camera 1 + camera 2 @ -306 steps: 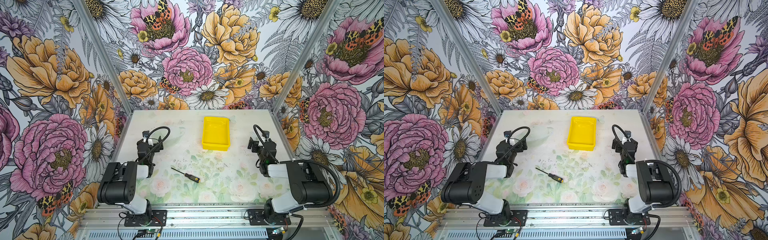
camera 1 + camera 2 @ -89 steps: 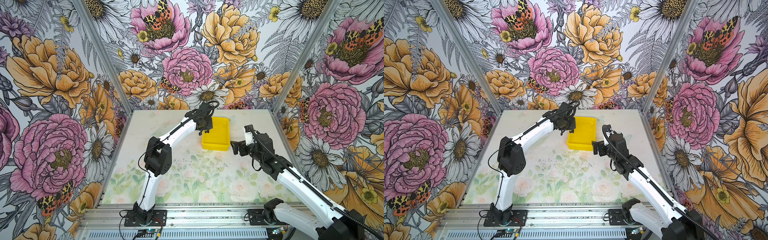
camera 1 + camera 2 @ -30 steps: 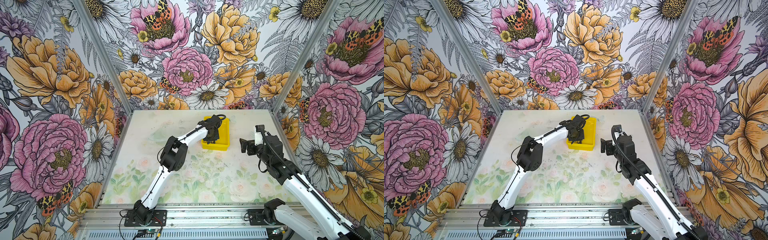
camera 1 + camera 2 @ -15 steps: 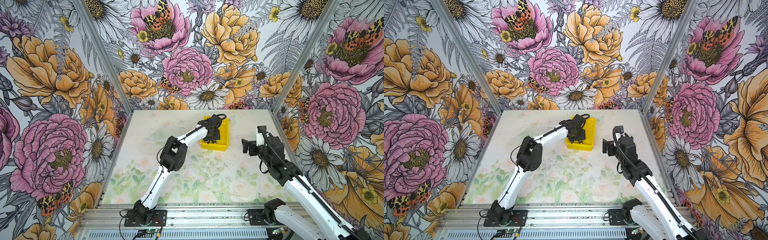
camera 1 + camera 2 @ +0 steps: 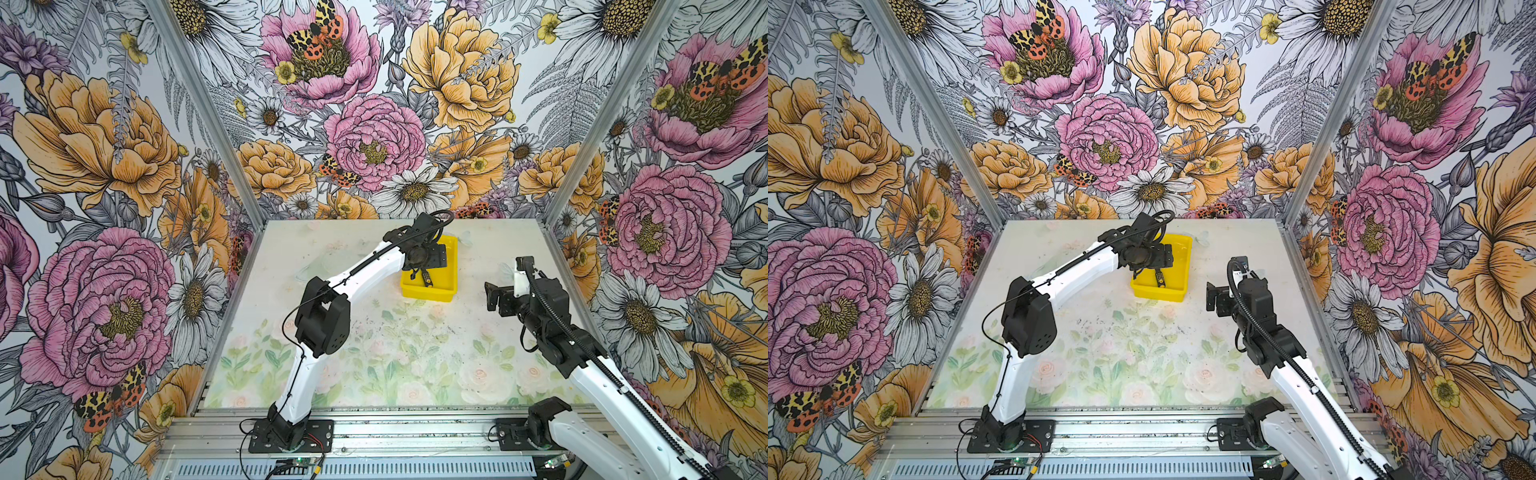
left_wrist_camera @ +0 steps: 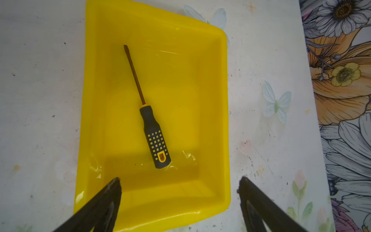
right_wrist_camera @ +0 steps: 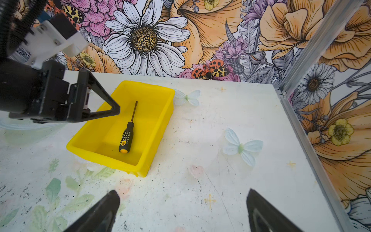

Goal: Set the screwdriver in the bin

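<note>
So at that point the screwdriver (image 6: 149,118) was lying flat on the floor of the bin (image 6: 96,100), loose, nothing touching it. In my left wrist cam the shaft pointed away from me toward the far end of the bin, and the black handle with the yellow dots sat closer to the near wall. It lay a bit slanted rather than square with the bin walls.

My left hand (image 6: 179,187) hung right over the near end of the bin with its two fingers spread wide apart, one over the bin's rim and the other out past the opposite rim over the desk (image 6: 40,80). Nothing between them. In both top views you could see that arm stretched across to the bin (image 5: 451,266) (image 5: 1185,266), with the wrist covering a good part of it and only the handle end of the screwdriver (image 5: 427,277) (image 5: 1160,277) peeking out below.

My right hand (image 7: 182,197) was off to the side of the bin, well apart from it, hovering over bare desk (image 7: 241,120). Its fingers were spread wide too, and empty. From that wrist cam I had a nice clear look at the bin (image 7: 158,124) with the screwdriver (image 7: 127,133) resting inside, plus the left hand (image 7: 112,110) poking in above the bin's edge.

The bin itself sat toward the back of the desk, near the flowery back wall (image 5: 374,137).
</note>
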`<state>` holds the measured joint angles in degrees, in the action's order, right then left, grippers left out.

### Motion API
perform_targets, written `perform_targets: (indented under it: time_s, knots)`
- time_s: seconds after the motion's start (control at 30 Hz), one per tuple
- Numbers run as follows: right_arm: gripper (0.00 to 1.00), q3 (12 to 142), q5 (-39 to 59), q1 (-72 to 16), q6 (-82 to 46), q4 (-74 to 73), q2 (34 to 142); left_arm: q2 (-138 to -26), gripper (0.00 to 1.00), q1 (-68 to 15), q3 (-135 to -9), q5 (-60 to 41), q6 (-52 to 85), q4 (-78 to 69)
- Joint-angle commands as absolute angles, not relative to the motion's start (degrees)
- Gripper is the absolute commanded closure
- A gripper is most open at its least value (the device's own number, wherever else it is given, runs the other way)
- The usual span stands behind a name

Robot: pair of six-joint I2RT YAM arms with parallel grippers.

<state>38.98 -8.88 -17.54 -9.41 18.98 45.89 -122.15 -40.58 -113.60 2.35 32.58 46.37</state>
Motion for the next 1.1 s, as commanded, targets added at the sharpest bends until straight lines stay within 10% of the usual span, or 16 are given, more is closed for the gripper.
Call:
perform_targets:
  time_s: [0.0,0.53,1.07]
  knots:
    - [0.01,38.2,-10.0,-17.0,-9.7,19.1,43.6,-115.6,0.04,-40.6,-106.8,6.9,28.9,46.5]
    - [0.01,35.6,-14.4,-16.4,-14.9,19.5,41.9,-67.2,0.01,-34.6,-54.4,33.8,17.2,24.0]
    - [0.01,26.6,-24.5,-15.2,-8.4,19.4,36.9,-40.0,0.01,-12.7,-21.6,16.1,-4.3,3.4]
